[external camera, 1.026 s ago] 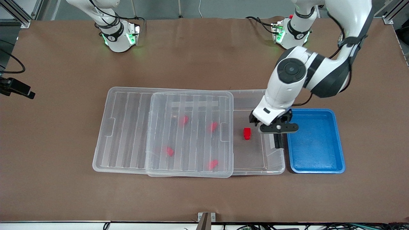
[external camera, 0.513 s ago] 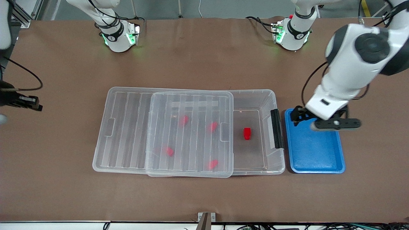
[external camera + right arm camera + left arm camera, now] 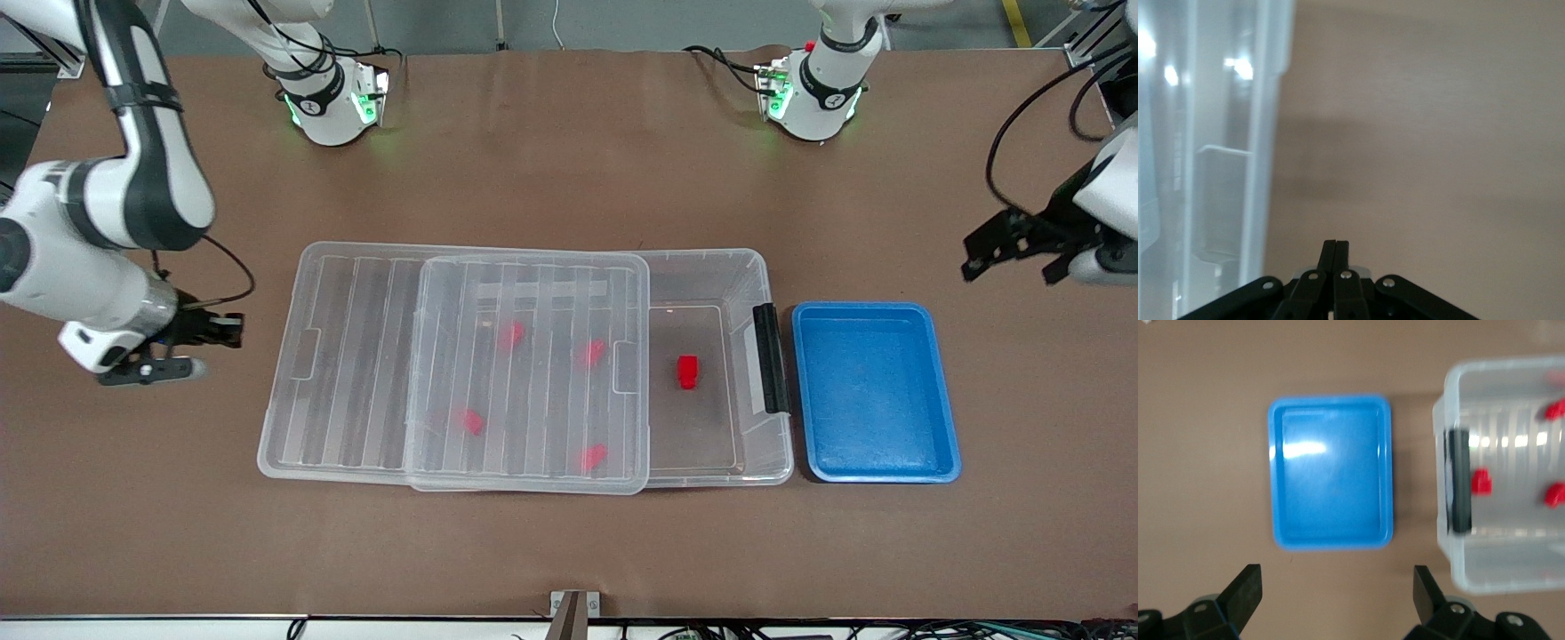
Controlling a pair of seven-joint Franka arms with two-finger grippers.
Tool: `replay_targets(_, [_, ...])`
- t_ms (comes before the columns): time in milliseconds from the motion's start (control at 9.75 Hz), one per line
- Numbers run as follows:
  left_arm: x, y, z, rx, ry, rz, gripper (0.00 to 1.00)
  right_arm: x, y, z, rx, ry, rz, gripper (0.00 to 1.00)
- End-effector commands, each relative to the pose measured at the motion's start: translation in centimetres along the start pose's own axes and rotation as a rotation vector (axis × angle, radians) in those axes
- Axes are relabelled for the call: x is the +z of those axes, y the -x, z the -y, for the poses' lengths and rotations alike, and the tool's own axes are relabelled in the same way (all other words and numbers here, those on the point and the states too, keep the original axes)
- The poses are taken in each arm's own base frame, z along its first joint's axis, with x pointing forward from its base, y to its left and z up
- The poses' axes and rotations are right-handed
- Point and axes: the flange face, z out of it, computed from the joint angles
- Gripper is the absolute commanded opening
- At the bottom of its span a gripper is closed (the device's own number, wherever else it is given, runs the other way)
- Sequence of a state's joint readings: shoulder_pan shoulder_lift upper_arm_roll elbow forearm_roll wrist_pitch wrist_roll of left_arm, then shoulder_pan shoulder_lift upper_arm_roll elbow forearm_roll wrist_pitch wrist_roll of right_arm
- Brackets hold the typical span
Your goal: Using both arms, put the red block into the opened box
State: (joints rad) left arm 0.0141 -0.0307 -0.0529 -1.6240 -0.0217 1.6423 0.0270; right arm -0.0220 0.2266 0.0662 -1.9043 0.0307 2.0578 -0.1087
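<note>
Over the bench, by the lid's end: right tool [image 3: 200,345] is arriving, fingers pressed together, empty.
Lid [image 3: 462,356]: lying unmoved across the box [image 3: 751,267].
Red block [image 3: 687,372]: resting unmoved in box's uncovered end.
Blue tray [image 3: 876,462]: sitting beside the latch.
Left tool [image 3: 1013,253]: is pulling away over bare bench, fingers wide, empty.

Under the wide-open left gripper [image 3: 1335,603] lies bare table beside the blue tray [image 3: 942,391]; the lid [image 3: 529,369] covers most of the box [image 3: 751,267], leaving 1 open end.
</note>
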Motion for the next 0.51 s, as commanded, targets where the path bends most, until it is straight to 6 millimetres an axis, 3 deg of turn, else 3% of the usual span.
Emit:
replay_targets(0, [0.2,2.1,1.3,-0.004,0.009,0.074,1.00,0.3,0.1,1.6,-0.010,-0.030,-0.020,0.00])
replay_targets(308, [-0.8,1.5,2.2,-0.030,-0.007,0.041,1.00,1.5,0.0,2.1,-0.028,-0.030,-0.012,0.00])
replay_targets(410, [-1.0,0.2,2.2,-0.034,-0.006,0.032,1.00,2.1,0.1,2.2,-0.025,-0.028,-0.024,0.00])
